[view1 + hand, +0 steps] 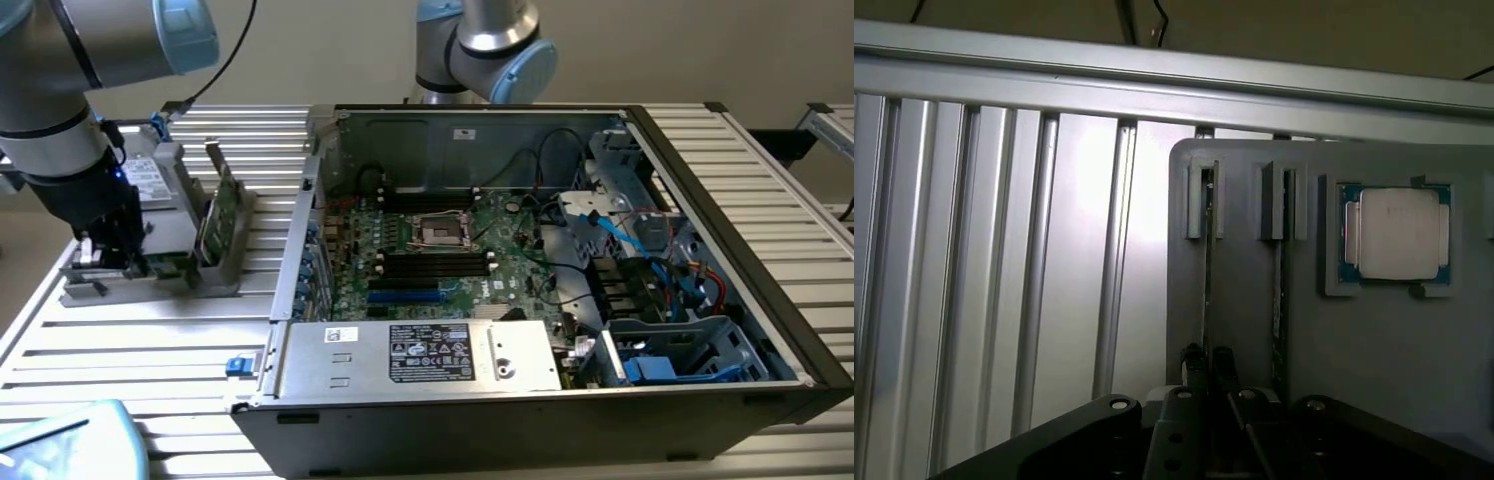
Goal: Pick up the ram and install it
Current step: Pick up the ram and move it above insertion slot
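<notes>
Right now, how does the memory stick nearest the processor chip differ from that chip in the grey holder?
The memory stick stands on edge in a narrow slot; the processor chip lies flat in a square recess. The memory stick is long and thin, the processor chip square. The memory stick shows as a dark edge, the processor chip a pale metal top with a blue-green rim. Both sit in the same grey holder.

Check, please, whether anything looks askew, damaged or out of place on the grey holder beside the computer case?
Nothing stands out. The ram and a second stick stand straight on edge in slots of the grey holder, the processor sits flat in its pocket, and the gripper is down at the ram.
</notes>
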`<state>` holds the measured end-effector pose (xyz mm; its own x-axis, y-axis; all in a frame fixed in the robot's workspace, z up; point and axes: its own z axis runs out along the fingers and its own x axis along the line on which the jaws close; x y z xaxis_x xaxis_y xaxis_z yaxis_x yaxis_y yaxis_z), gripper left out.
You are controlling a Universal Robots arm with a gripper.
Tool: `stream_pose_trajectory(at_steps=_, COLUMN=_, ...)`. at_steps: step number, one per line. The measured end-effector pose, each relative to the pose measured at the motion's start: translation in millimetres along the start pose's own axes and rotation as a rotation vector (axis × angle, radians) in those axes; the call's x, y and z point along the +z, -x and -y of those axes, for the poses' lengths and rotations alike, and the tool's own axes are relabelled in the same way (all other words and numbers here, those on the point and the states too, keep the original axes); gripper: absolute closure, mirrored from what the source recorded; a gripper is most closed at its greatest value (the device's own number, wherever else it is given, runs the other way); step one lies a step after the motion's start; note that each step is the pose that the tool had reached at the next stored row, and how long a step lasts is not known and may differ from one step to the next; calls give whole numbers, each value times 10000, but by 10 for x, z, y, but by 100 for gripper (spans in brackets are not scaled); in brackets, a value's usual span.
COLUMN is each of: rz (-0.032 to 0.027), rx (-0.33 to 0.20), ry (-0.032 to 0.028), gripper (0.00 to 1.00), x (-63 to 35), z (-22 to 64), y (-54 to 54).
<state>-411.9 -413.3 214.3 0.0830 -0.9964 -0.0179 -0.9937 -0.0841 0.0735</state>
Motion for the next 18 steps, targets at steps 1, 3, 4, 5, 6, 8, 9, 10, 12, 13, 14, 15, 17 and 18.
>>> stream_pose_trajectory(at_steps=1, rz=0, rx=0, ry=-1, gripper=86, x=-15, z=-1, y=0)
stream_pose_trajectory(at_steps=3, rz=0, rx=0, ry=-1, gripper=86, x=-43, z=-2, y=1)
stream_pose_trajectory(at_steps=4, rz=0, rx=0, ry=-1, gripper=86, x=-59, z=-3, y=1)
stream_pose_trajectory(at_steps=5, rz=0, rx=0, ry=0, gripper=86, x=-80, z=-5, y=1)
stream_pose_trajectory(at_steps=6, rz=0, rx=0, ry=0, gripper=86, x=-104, z=-6, y=2)
stream_pose_trajectory(at_steps=8, rz=0, rx=0, ry=-1, gripper=86, x=-164, z=-10, y=3)
stream_pose_trajectory(at_steps=9, rz=1, rx=0, ry=-2, gripper=86, x=-201, z=-12, y=3)
stream_pose_trajectory(at_steps=10, rz=1, rx=0, ry=-1, gripper=86, x=-241, z=-14, y=4)
stream_pose_trajectory(at_steps=12, rz=0, rx=-1, ry=-1, gripper=86, x=-325, z=-17, y=5)
stream_pose_trajectory(at_steps=13, rz=0, rx=-1, ry=-1, gripper=86, x=-370, z=-16, y=5)
stream_pose_trajectory(at_steps=14, rz=0, rx=-2, ry=0, gripper=86, x=-412, z=-12, y=3)
stream_pose_trajectory(at_steps=15, rz=7, rx=-2, ry=-1, gripper=86, x=-448, z=-3, y=-1)
stream_pose_trajectory(at_steps=17, rz=30, rx=-3, ry=-2, gripper=86, x=-515, z=23, y=-14)
stream_pose_trajectory(at_steps=18, rz=44, rx=-4, ry=-4, gripper=86, x=-547, z=39, y=-22)
